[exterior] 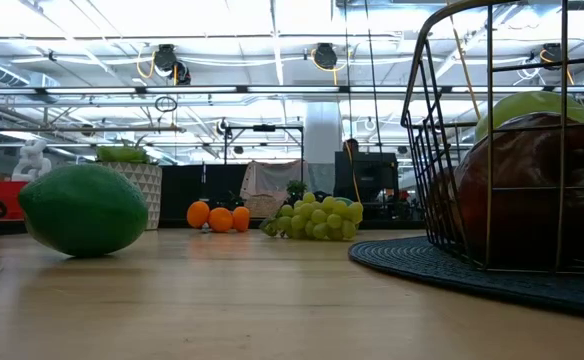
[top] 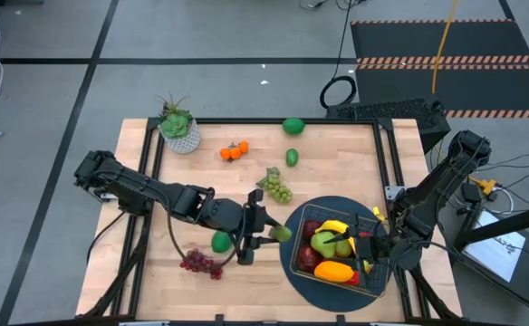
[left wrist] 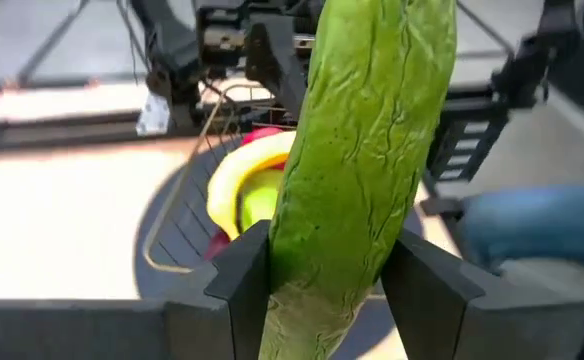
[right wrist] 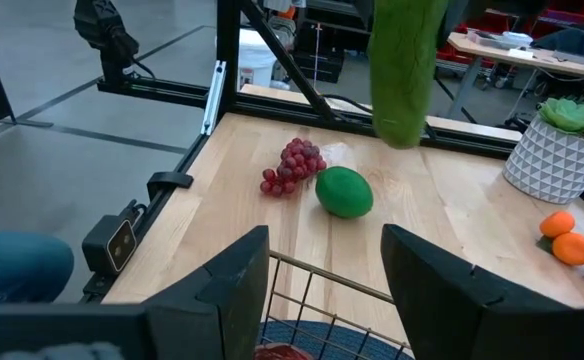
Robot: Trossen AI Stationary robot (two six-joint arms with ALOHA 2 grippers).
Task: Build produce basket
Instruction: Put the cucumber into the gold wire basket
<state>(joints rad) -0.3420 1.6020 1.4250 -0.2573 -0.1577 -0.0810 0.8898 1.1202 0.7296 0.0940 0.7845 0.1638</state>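
The cucumber (left wrist: 357, 160) fills the left wrist view, clamped between the left end effector's (top: 257, 232) two fingers, its long axis running across them and out past both sides. From above, its free end points toward the basket (top: 370, 282), stopping just short of the near rim; the end effector hangs above bare tabletop (top: 337, 154) between the lime (top: 220, 241) and the mat (top: 302, 279). In the right wrist view the cucumber hangs upright, clear of the wood.

Just behind the left end effector lie the lime and, beside it, the purple grapes (top: 200, 263), close to the tabletop's front edge. The green grapes (top: 275, 186) sit near it toward the middle, with open wood around them. Farther off are a small green fruit (top: 293, 157), the oranges (top: 234, 151), a second lime (top: 293, 126) at the far edge and the plant (top: 178, 125) in the far corner.

The basket stands on the mat by the front right corner, holding a banana (top: 332, 226), green pear (top: 324, 242), red fruit (top: 309, 258) and an orange-yellow piece (top: 336, 271). The right end effector (top: 371, 246) is above the basket, fingers partly open, nothing between them.

No writing is legible.
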